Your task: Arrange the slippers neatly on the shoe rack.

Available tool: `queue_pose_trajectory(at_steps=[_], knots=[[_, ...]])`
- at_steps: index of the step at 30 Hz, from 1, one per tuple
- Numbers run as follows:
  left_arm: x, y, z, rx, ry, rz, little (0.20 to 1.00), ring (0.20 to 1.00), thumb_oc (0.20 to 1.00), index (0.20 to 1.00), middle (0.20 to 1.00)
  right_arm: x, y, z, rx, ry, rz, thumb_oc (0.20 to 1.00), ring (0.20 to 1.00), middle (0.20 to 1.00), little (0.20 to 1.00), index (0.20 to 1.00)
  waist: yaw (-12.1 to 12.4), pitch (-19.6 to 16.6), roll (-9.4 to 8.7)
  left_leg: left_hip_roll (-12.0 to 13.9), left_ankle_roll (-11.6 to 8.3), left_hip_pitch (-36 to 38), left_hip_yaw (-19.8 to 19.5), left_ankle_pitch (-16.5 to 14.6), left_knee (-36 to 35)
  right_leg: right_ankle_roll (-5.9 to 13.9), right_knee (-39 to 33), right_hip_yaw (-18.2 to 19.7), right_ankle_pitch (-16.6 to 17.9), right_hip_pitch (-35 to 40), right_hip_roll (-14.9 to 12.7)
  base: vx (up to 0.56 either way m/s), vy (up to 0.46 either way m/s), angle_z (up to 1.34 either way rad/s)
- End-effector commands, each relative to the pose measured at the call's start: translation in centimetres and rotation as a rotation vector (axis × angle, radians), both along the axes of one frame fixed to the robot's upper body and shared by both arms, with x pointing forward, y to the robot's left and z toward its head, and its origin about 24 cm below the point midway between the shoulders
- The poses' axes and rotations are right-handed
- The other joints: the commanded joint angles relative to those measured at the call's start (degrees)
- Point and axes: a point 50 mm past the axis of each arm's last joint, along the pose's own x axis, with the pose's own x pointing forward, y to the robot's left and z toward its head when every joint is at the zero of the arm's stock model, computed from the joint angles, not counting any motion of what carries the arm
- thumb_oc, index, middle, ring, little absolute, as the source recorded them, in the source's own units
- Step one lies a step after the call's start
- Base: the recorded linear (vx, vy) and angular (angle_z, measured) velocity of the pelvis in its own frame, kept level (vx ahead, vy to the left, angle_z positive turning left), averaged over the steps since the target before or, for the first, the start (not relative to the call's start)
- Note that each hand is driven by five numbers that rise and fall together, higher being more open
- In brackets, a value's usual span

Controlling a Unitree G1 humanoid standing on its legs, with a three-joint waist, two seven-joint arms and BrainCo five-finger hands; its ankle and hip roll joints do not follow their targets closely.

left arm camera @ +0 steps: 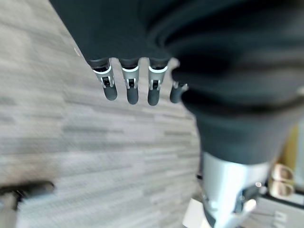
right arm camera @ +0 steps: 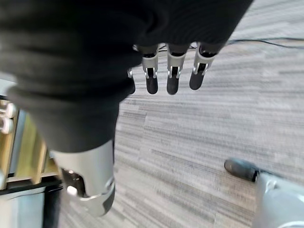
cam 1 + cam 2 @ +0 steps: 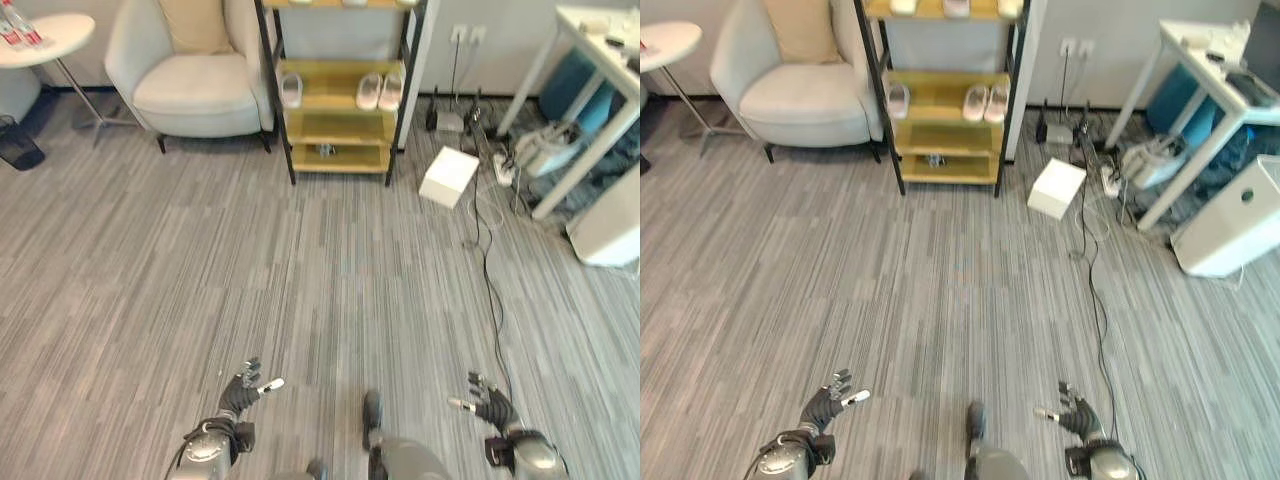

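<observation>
With the left hand [image 3: 240, 393] and right hand [image 3: 490, 405] held open and empty, the shoe rack [image 3: 338, 105] at twelve o'clock should be approached squarely before its slippers [image 3: 380, 90] are straightened.

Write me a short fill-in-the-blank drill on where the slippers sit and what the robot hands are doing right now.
1. The shoe rack stands beside a pale ____.
2. On the middle shelf, a pair of slippers lies to the right of a ____ slipper.
3. The left robot hand and right robot hand both hold ____.

Missing words: armchair; single; nothing
</observation>
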Motion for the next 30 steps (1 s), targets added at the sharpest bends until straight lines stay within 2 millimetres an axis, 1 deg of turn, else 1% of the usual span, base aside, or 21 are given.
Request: queue_pose_trajectory(at_steps=[1, 2, 3, 4, 5, 6, 8, 10, 13, 16, 17, 18, 19, 20, 21, 23, 24, 25, 27, 28, 30], knots=[[2.9, 1.3, 2.2, 0.039, -0.128, 0.005, 1.0, 1.0, 1.0, 1.0, 1.0, 3.9, -1.3, 3.9, -0.055, -0.191, 0.058, 1.0, 1.0, 1.0, 1.0, 1.0, -0.24, 3.48, 4.09, -0.65, 2.24, 0.82, -1.33, 12.01, 3.65, 5.01, -3.61, -0.88, -3.7, 6.85, 2.17, 0.43, -0.184, -0.37], [2.9, 1.3, 2.2, 0.036, -0.126, 0.012, 1.0, 1.0, 1.0, 1.0, 1.0, 3.8, -1.4, 3.7, -0.055, -0.181, 0.053, 1.0, 1.0, 1.0, 1.0, 1.0, -0.04, 3.92, 3.83, -0.62, 2.93, -1.37, -0.48, 10.07, 3.82, 4.65, -3.08, -0.76, -4.84, 7.78, 1.75, 0.22, -0.087, -0.25], [2.9, 1.3, 2.2, 0.035, -0.126, 0.012, 1.0, 1.0, 1.0, 1.0, 1.0, 3.8, -1.4, 3.7, -0.055, -0.181, 0.053, 1.0, 1.0, 1.0, 1.0, 1.0, 0.04, 4.09, 3.88, -0.55, 2.94, -1.16, -0.41, 9.95, 3.85, 4.65, -2.91, -0.69, -5.0, 7.91, 1.81, 0.33, -0.081, -0.08], [2.9, 1.3, 2.1, 0.035, -0.119, 0.015, 1.0, 1.0, 1.0, 1.0, 1.0, 3.6, -1.5, 3.4, -0.049, -0.167, 0.042, 1.0, 1.0, 1.0, 1.0, 1.0, 0.06, 4.25, 3.0, -1.19, 4.17, -4.25, 0.25, 6.41, -0.5, 4.74, -2.92, -0.67, -6.05, 9.17, 0.73, 0.34, -0.057, -0.15], [2.7, 1.4, 1.8, 0.04, -0.103, 0.017, 1.0, 1.0, 1.0, 1.0, 1.0, 3.4, -1.6, 3.3, -0.051, -0.162, 0.035, 1.0, 1.0, 1.0, 1.0, 1.0, -0.1, 4.51, 2.15, -1.87, 4.82, -4.48, 0.14, 4.62, -6.29, 5.03, -2.71, -0.8, -7.02, 10.08, -0.2, 0.44, -0.056, 0.08], [2.6, 1.3, 1.7, 0.042, -0.097, 0.018, 1.0, 1.0, 1.0, 1.0, 1.0, 3.3, -1.6, 3.2, -0.046, -0.158, 0.028, 1.0, 1.0, 1.0, 1.0, 1.0, -0.29, 4.43, 1.86, -1.98, 4.86, -4.52, 0.04, 5.0, -11.56, 5.03, -2.63, -1.01, -7.73, 10.83, -0.59, 0.33, -0.002, 0.11], [2.4, 1.4, 1.5, 0.052, -0.084, 0.027, 1.0, 1.0, 1.0, 1.0, 1.0, 3.0, -1.7, 2.8, -0.05, -0.137, 0.015, 1.0, 1.0, 1.0, 1.0, 1.0, -0.68, 4.12, 2.15, -1.58, 4.25, -5.61, -2.26, 11.1, -23.56, 4.69, -2.75, -1.75, -8.63, 12.14, -0.23, 0.32, 0.031, 0.19], [2.4, 1.7, 1.6, 0.063, -0.087, 0.041, 1.0, 1.0, 1.0, 1.0, 1.0, 3.1, -1.8, 2.7, -0.061, -0.132, 0.009, 1.0, 1.0, 1.0, 1.0, 1.0, -1.17, 3.95, 2.64, -1.46, 3.73, -5.64, -4.25, 14.61, -34.8, 4.54, -2.66, -2.52, -9.94, 14.02, 0.3, 0.36, 0.083, 0.07], [2.1, 2.0, 1.3, 0.071, -0.072, 0.059, 1.0, 1.0, 1.0, 1.0, 1.0, 3.3, -1.5, 2.5, -0.062, -0.128, 0.01, 1.0, 1.0, 1.0, 1.0, 1.0, -1.0, 3.2, 2.8, -2.08, 2.92, -9.04, -3.35, 14.04, -34.8, 5.18, -2.78, -1.78, -10.36, 16.44, 0.53, 0.39, 0.166, -0.15], [0.9, 2.3, 0.6, 0.065, -0.036, 0.08, 1.0, 1.0, 1.0, 1.0, 1.0, 3.1, -0.8, 2.2, -0.057, -0.114, 0.051, 1.0, 1.0, 1.0, 1.0, 1.0, 0.53, 1.08, 2.74, -2.31, 3.5, -7.36, -4.6, 17.67, -34.8, 6.71, -1.29, 0.12, -11.33, 18.35, -0.17, 0.59, 0.301, -0.68], [0.2, 2.4, 0.0, 0.07, 0.001, 0.082, 1.0, 1.0, 1.0, 1.0, 1.0, 3.1, -0.2, 1.9, -0.044, -0.101, 0.064, 1.0, 1.0, 1.0, 1.0, 1.0, 1.3, -0.38, 2.1, -2.83, 4.58, -5.58, -4.35, 18.33, -34.8, 7.58, 1.23, 0.94, -10.43, 18.53, -1.81, 1.11, 0.655, -1.18], [-0.2, 2.7, -0.3, 0.091, 0.032, 0.054, 1.0, 1.0, 1.0, 1.0, 1.0, 2.9, 0.8, 1.6, 0.001, -0.1, 0.077, 1.0, 1.0, 1.0, 1.0, 1.0, 1.36, -1.52, 1.13, -4.35, 7.57, -1.62, -3.61, 15.71, -34.35, 10.11, 15.98, 1.53, -4.37, 13.89, -4.59, 1.03, 0.636, -1.21], [-0.1, 2.8, -0.2, 0.097, 0.029, 0.052, 1.0, 1.0, 1.0, 1.0, 1.0, 3.0, 1.1, 1.6, 0.004, -0.102, 0.086, 1.0, 1.0, 1.0, 1.0, 1.0, 1.4, -1.24, 1.02, -4.98, 8.48, -0.57, -3.26, 14.62, -34.07, 11.03, 21.21, 1.0, -1.48, 11.85, -5.67, 0.83, 0.592, -0.38], [0.2, 2.9, 0.1, 0.107, 0.017, 0.041, 1.0, 1.0, 1.0, 1.0, 1.0, 3.2, 1.4, 1.6, 0.009, -0.105, 0.095, 1.0, 1.0, 1.0, 1.0, 1.0, 1.08, -0.43, 1.04, -5.9, 9.88, 1.82, -3.03, 13.16, -33.92, 11.74, 30.45, -0.38, 2.26, 8.61, -7.54, 0.37, 0.311, 0.06], [0.3, 3.0, 0.3, 0.115, 0.01, 0.035, 1.0, 1.0, 1.0, 1.0, 1.0, 3.1, 1.6, 1.5, 0.016, -0.104, 0.092, 1.0, 1.0, 1.0, 1.0, 1.0, 0.95, -0.08, 1.26, -6.06, 10.38, 3.3, -3.03, 12.52, -34.14, 11.66, 34.27, -1.07, 3.64, 6.92, -8.26, 0.34, 0.275, 0.39], [0.8, 2.9, 0.8, 0.115, -0.016, 0.022, 1.0, 1.0, 1.0, 1.0, 1.0, 3.0, 1.9, 1.3, 0.023, -0.098, 0.095, 1.0, 1.0, 1.0, 1.0, 1.0, 0.56, 0.66, 2.0, -5.85, 10.97, 5.94, -3.64, 11.67, -34.8, 10.47, 38.69, -2.05, 1.46, 3.03, -8.74, 0.29, 0.161, 0.55], [1.1, 2.8, 1.1, 0.116, -0.036, 0.013, 1.0, 1.0, 1.0, 1.0, 1.0, 2.8, 1.9, 1.2, 0.026, -0.091, 0.094, 1.0, 1.0, 1.0, 1.0, 1.0, 0.49, 1.38, 3.09, -4.87, 10.76, 7.96, -3.81, 10.91, -34.8, 9.53, 34.06, -3.81, -3.42, 1.88, -7.98, 0.25, 0.08, 0.49], [1.1, 2.8, 1.1, 0.116, -0.036, 0.013, 1.0, 1.0, 1.0, 1.0, 1.0, 2.8, 1.9, 1.2, 0.026, -0.09, 0.094, 1.0, 1.0, 1.0, 1.0, 1.0, 0.42, 1.54, 3.22, -4.73, 10.72, 8.21, -3.91, 10.82, -34.8, 9.48, 33.71, -3.97, -3.34, 2.31, -7.84, 0.23, 0.027, 0.43], [1.4, 2.7, 1.4, 0.113, -0.055, -0.001, 1.0, 1.0, 1.0, 1.0, 1.0, 2.8, 1.8, 1.2, 0.026, -0.089, 0.092, 1.0, 1.0, 1.0, 1.0, 1.0, 0.45, 2.15, 4.23, -3.37, 9.96, 9.28, -4.21, 10.33, -34.8, 8.54, 25.88, -5.76, -7.58, 2.0, -6.33, 0.16, -0.051, 0.22], [1.5, 2.5, 1.5, 0.111, -0.057, -0.005, 1.0, 1.0, 1.0, 1.0, 1.0, 2.8, 1.8, 1.2, 0.028, -0.088, 0.092, 1.0, 1.0, 1.0, 1.0, 1.0, 0.45, 2.37, 4.41, -2.89, 9.61, 9.74, -4.54, 10.19, -34.8, 8.52, 21.26, -5.18, -7.69, 1.56, -4.87, 0.19, -0.115, 0.08], [1.7, 2.6, 1.6, 0.124, -0.064, -0.005, 1.0, 1.0, 1.0, 1.0, 1.0, 3.0, 1.7, 1.3, 0.018, -0.087, 0.096, 1.0, 1.0, 1.0, 1.0, 1.0, 0.72, 3.08, 3.96, -1.94, 8.19, 11.15, -5.07, 9.03, -34.78, 9.46, 6.61, -2.1, -5.22, 2.1, -1.8, 0.25, -0.195, 0.23]])
